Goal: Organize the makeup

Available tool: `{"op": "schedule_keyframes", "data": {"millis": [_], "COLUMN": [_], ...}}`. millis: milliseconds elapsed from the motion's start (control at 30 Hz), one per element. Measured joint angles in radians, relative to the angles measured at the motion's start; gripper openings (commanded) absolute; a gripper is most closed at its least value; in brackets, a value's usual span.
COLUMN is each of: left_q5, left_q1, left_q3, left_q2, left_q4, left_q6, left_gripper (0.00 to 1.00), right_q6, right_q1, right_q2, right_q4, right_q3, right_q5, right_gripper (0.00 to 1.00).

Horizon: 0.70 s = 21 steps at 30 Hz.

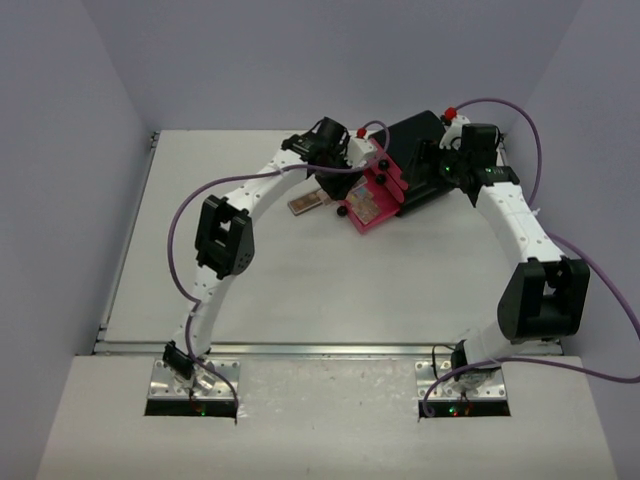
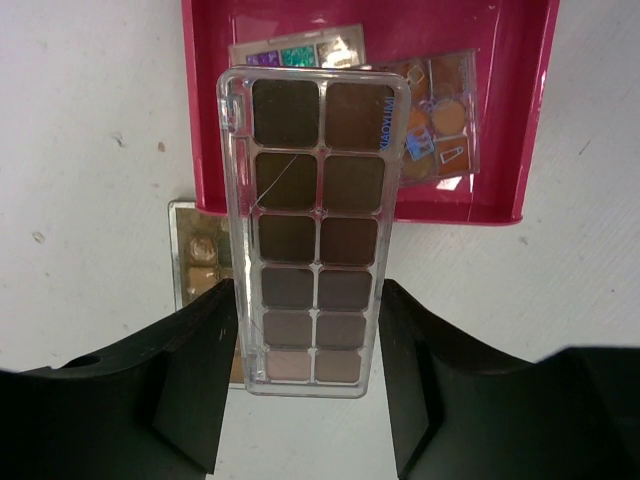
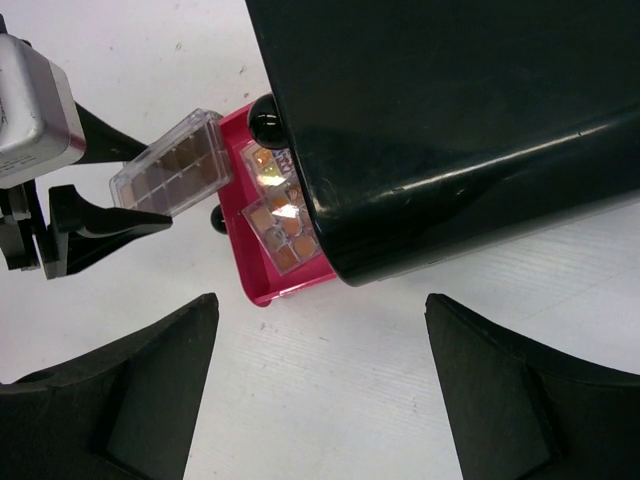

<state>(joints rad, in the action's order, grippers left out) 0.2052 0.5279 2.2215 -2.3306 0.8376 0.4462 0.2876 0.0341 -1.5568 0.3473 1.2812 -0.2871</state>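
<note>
My left gripper (image 2: pixel 308 380) is shut on a clear makeup palette of brown shades (image 2: pixel 315 230), holding it by its long sides over the near rim of an open pink drawer (image 2: pixel 205 120). Two palettes lie in that drawer, a glittery one (image 2: pixel 296 50) and an orange one (image 2: pixel 445 115). A tan palette (image 2: pixel 200 255) lies on the table under the left finger. In the right wrist view the held palette (image 3: pixel 170 165) hangs left of the drawer (image 3: pixel 250 240). My right gripper (image 3: pixel 320 380) is open and empty over bare table beside the black box (image 3: pixel 440 120).
The black box (image 1: pixel 425 160) stands at the back right with its pink drawers (image 1: pixel 372 205) pulled out toward the middle. Black round knobs (image 3: pixel 265 120) stick out of the drawer fronts. A small red-topped thing (image 1: pixel 452 108) shows on my right gripper, where its cable joins. The tan palette (image 1: pixel 310 203) lies left of the drawers.
</note>
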Motion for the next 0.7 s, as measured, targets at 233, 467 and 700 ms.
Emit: {"op": "schedule_keyframes", "data": {"millis": [233,467,700], "left_q5": [-0.047,-0.053,-0.046], "left_q1": [0.026,0.042,0.042], "left_q3": [0.013,-0.043,-0.095], "left_q2": [-0.035,-0.071,0.0], "left_q4": [-0.055,-0.085,-0.128], "left_q6": [-0.002,-0.038,-0.084], "left_gripper": [0.02,0.0,0.0], "right_q6": [0.003,0.027,0.146], "right_q1": [0.0,0.0,0.006], "right_q2": [0.0,0.028,0.16], "right_q4": [0.007,-0.005,-0.126], "right_q3": [0.0,-0.02,-0.141], "right_q5": [-0.001,-0.016,-0.095], "right_gripper": [0.84,0.82,0.65]}}
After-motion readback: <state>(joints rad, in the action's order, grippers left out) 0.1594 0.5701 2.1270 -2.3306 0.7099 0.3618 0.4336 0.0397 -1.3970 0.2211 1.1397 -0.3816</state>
